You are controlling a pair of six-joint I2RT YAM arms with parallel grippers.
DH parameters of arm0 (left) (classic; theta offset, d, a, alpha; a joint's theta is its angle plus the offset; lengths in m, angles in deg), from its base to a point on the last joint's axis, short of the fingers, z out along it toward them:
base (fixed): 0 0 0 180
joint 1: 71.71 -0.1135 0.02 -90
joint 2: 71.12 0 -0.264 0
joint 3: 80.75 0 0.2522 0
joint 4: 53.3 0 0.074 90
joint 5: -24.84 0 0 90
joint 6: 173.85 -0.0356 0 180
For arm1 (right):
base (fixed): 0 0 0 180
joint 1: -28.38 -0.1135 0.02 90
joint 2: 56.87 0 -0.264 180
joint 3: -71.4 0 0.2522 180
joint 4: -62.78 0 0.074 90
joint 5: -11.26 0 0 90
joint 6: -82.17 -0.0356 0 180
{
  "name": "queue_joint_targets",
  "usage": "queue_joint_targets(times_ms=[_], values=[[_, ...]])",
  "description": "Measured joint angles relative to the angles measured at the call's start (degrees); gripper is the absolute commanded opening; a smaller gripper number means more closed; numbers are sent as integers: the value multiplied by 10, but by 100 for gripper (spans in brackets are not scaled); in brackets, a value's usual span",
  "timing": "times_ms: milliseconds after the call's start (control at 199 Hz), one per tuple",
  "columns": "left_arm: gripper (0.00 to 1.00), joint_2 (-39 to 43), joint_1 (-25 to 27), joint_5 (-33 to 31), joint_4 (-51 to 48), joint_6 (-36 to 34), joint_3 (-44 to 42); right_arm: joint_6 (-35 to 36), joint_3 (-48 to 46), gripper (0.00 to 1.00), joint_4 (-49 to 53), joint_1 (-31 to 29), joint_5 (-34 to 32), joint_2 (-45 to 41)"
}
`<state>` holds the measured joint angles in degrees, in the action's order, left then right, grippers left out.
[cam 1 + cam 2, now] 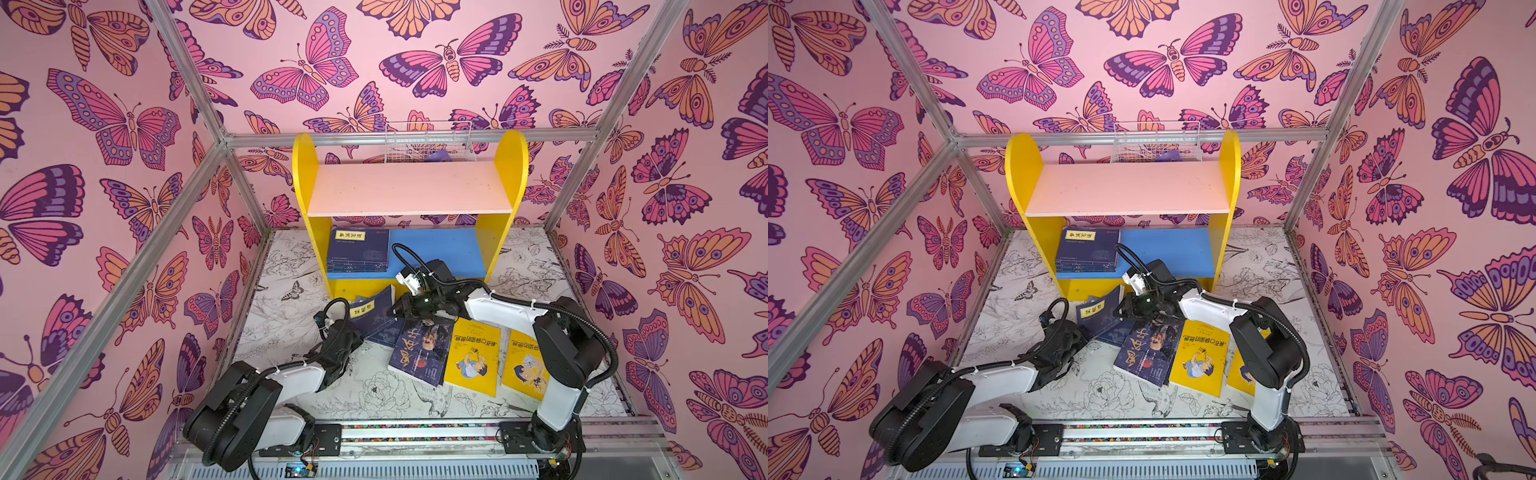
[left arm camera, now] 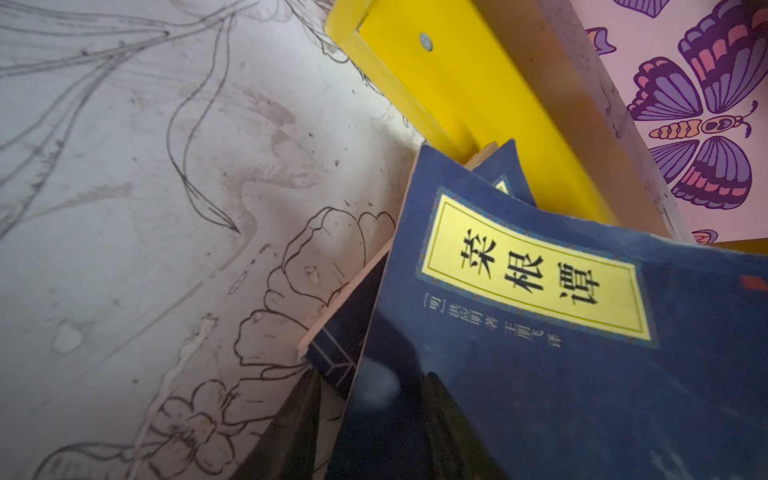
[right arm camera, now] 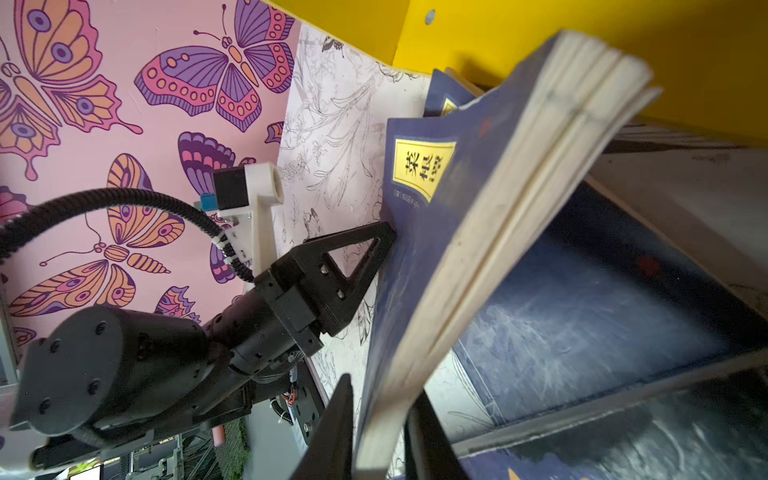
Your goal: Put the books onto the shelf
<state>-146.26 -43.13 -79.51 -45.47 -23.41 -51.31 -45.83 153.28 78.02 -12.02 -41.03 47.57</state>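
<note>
mat (image 1: pixel 282 332): navy book (image 3: pixel 407 270) btwn right jaws

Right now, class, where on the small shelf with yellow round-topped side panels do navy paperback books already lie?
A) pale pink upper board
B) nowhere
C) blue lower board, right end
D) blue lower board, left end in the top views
D: in a top view the stack of navy paperback books lies at the left end of the blue lower board; the pale pink upper board holds nothing.
</note>
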Motion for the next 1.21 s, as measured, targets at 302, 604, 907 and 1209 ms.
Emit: queue_joint_targets(times_ms=[302,604,907,1209], values=[[52,75,5,16,-41,11,-24,29,-2,0,40,1,-7,-10],[55,331,8,-37,-273,48,2,90,-69,0,150,28,19,-166],[55,409,7,-78,-412,74,16,13,-68,0,47,68,41,-264],[56,384,7,-67,-438,80,16,-128,35,0,-193,75,21,-99]])
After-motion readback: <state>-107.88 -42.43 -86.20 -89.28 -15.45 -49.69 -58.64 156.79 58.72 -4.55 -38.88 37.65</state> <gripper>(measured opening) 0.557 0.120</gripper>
